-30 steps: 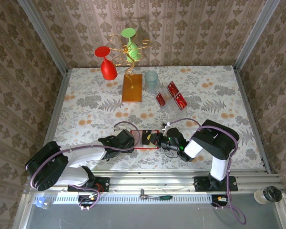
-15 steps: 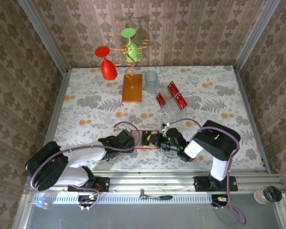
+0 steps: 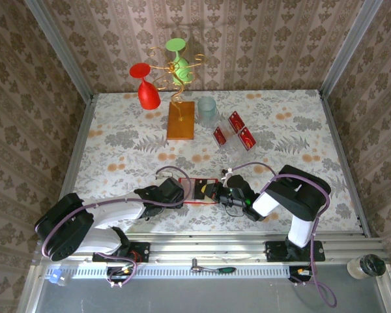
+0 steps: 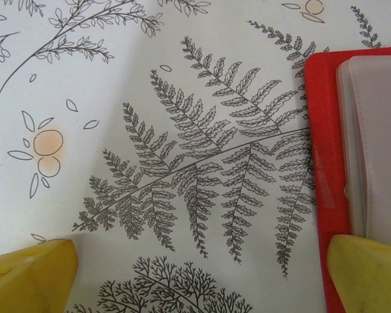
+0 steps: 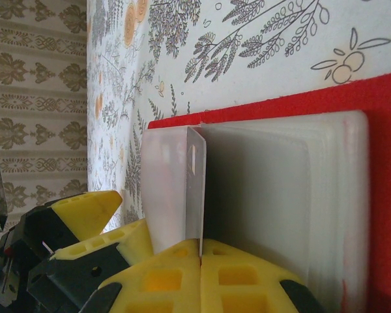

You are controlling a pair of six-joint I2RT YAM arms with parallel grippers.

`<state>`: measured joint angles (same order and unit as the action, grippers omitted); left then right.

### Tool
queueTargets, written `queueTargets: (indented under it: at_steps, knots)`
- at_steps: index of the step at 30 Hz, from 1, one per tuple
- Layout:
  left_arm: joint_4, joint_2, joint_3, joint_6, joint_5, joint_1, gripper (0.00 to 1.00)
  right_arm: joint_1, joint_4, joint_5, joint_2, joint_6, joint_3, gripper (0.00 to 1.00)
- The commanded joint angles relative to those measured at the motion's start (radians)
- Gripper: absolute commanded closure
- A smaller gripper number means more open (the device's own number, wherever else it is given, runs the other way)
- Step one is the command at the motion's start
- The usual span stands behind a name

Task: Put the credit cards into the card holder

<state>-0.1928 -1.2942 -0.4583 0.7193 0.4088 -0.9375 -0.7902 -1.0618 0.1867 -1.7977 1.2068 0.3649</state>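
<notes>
The red card holder [image 3: 197, 185] lies open near the table's front edge, between my two grippers. My right gripper [image 5: 201, 251] is shut on one of its pale plastic sleeves [image 5: 173, 186], which it holds upright off the stack of sleeves [image 5: 280, 195]. My left gripper [image 4: 199, 274] is open just above the cloth, and its right fingertip [image 4: 368, 274] is over the holder's red left border [image 4: 319, 130]. Three red credit cards [image 3: 235, 121] stand in a clear tiered stand [image 3: 233, 138] further back.
At the back stand a wire ornament on an orange base [image 3: 181, 120] with a red glass [image 3: 146, 91] and a green glass [image 3: 179, 65], and a pale blue cup [image 3: 207, 109]. Patterned walls close in three sides.
</notes>
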Motion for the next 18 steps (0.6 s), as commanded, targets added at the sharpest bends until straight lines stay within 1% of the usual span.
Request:
queueTargets:
  at_steps: [1,18]
  knots:
    - [-0.009,-0.029,0.023,0.011,0.001,-0.007,0.0,-0.025,0.226,0.014,-0.02,0.006,-0.037,1.0]
    - [-0.002,-0.033,0.027,0.014,-0.001,-0.008,0.0,-0.032,0.297,0.023,-0.02,0.023,-0.016,1.0]
